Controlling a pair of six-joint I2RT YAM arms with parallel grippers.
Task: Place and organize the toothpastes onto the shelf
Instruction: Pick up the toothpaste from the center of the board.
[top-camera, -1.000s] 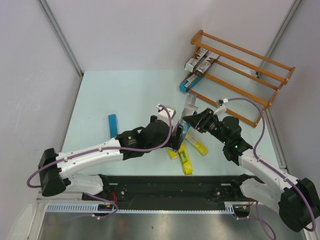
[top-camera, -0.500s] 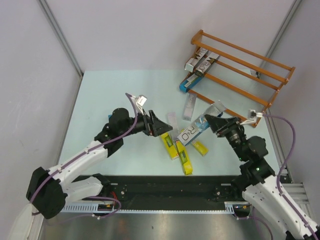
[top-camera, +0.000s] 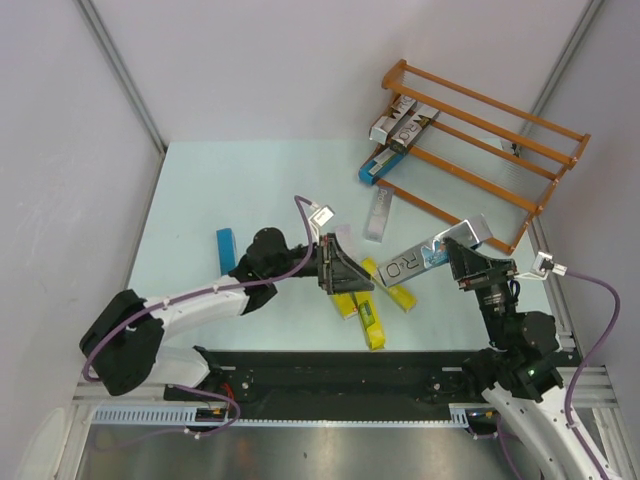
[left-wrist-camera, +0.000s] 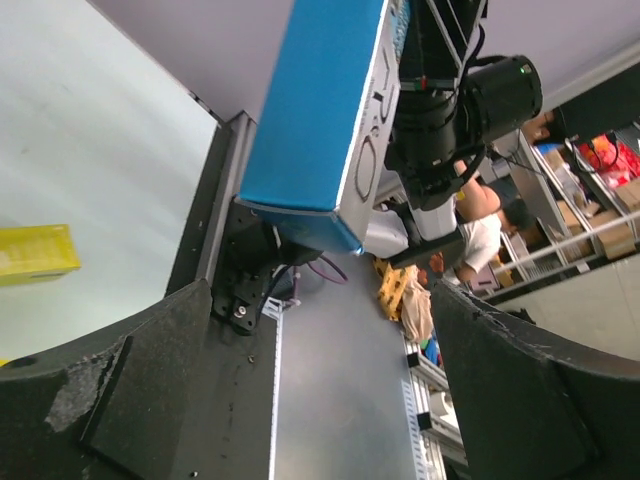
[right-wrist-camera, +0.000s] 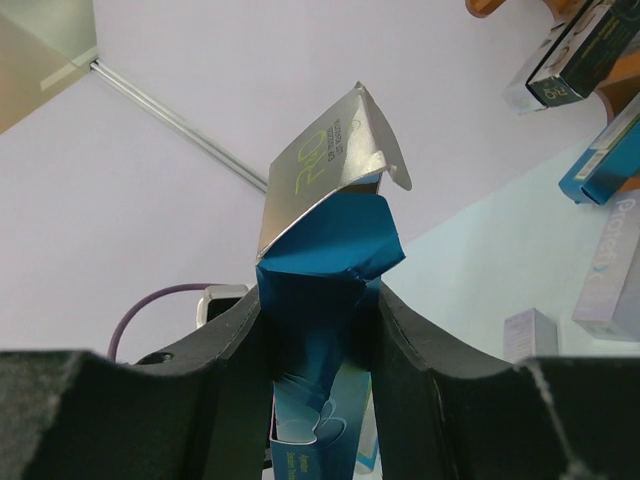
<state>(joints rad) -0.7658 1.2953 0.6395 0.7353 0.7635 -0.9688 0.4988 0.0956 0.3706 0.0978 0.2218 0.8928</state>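
Silver-blue carton (top-camera: 415, 260) is off the worktop (top-camera: 220, 190), clamped in the right tool (top-camera: 458, 255) just short of the shelf (top-camera: 480, 120); its end flap hangs open. Left tool (top-camera: 352, 278) has jaws spread and empty above the yellow cartons (top-camera: 372, 325). Shelved cartons (top-camera: 402, 125) sit at the shelf's left end, and a silver carton (top-camera: 378, 215) and a blue carton (top-camera: 226, 248) lie loose on the worktop.

The long silver-grey cardboard carton with dark lettering (top-camera: 428, 256) has one bright blue face (its open end flap is shiny silver), the narrow yellow cardboard cartons (top-camera: 372, 325) bear a green stripe, the flat blue carton (top-camera: 226, 248) contrasts with the pale mint-green tabletop (top-camera: 230, 190), and the railed wooden rack (top-camera: 486, 98) is orange-brown.
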